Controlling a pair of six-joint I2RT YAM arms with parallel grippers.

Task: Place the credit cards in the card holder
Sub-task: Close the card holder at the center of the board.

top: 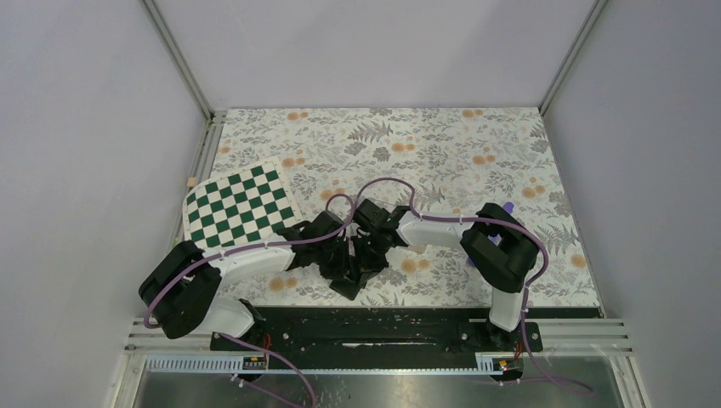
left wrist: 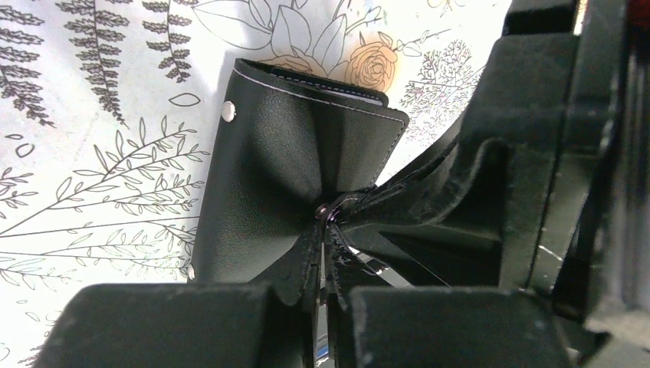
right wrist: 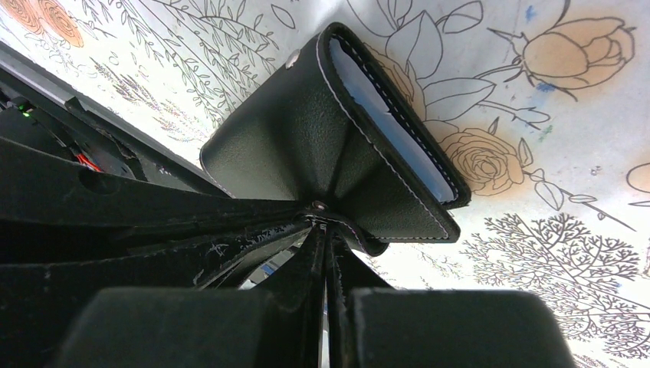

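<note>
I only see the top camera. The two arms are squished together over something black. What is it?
Observer: The left wrist camera shows a black wallet, with the left gripper shut on its edge.
Operator: Is the other arm grabbing it too?
Observer: Yes. In the right wrist camera, the right gripper pinches the same wallet.
Operator: Is the wallet open?
Observer: It is folded but gapes a little. A pale blue-grey lining shows along its open edge.
</note>
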